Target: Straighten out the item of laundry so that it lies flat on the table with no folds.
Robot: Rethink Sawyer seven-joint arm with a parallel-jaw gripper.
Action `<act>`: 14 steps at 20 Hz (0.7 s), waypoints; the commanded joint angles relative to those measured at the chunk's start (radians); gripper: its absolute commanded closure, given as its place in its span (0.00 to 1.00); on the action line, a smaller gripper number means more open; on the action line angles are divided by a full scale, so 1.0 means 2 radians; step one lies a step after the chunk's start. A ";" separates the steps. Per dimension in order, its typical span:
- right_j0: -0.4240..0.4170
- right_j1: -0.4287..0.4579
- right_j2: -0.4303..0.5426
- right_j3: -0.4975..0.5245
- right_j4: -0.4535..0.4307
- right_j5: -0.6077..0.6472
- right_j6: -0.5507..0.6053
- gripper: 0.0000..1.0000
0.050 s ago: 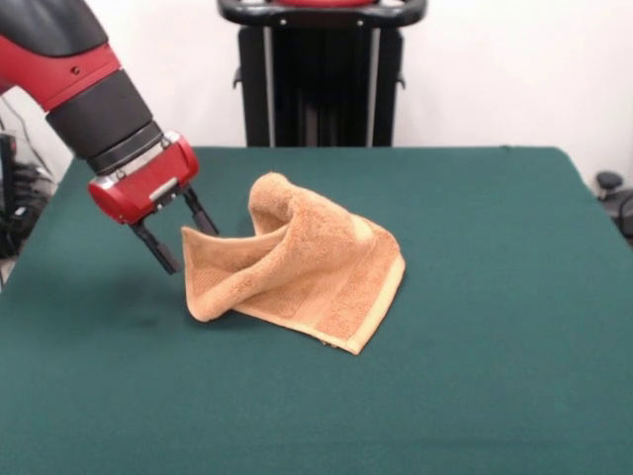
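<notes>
The item of laundry, an orange-tan terry towel, lies bunched on the green table near its middle. Its left part stands up in a curled fold with a peak at the back, and its right corner lies flat with a woven band showing. My gripper hangs tilted at the towel's left edge. Its two black fingers are spread apart, so it is open, with one finger right beside the raised left edge and nothing gripped between them.
A black pedestal stands behind the far edge of the table. Dark equipment sits off the left side and a small black object off the right side.
</notes>
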 commanded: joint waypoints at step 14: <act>0.005 0.070 0.010 0.018 0.016 -0.015 -0.083 0.00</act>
